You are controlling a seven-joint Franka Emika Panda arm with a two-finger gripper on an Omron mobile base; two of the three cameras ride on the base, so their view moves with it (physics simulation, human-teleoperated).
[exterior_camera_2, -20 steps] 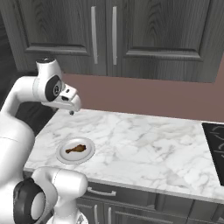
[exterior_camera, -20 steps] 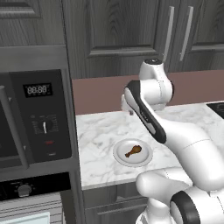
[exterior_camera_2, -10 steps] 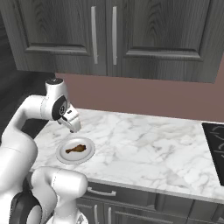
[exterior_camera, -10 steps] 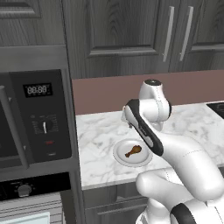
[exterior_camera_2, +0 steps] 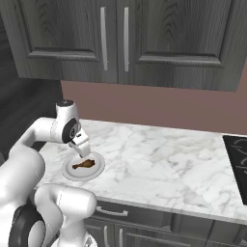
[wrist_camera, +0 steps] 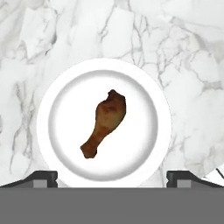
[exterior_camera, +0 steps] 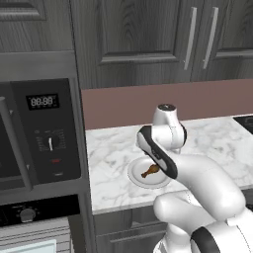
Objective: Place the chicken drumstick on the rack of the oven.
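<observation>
Hand (wrist_camera: 111, 177) spread open, empty, poised just above the plate (wrist_camera: 57, 83), chicken drumstick (wrist_camera: 104, 122) lying directly below between its fingertips (wrist_camera: 43, 176), seemingly untouched, marble worktop (wrist_camera: 183, 52) around.

Chicken drumstick (wrist_camera: 104, 123) on plate (wrist_camera: 144, 83) — plate on counter (exterior_camera_2: 169, 159).

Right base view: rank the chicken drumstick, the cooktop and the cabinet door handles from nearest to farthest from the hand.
1. chicken drumstick, on the plate just below the hand.
2. cabinet door handles, up above it.
3. cooktop, at the counter's far right end.
</observation>
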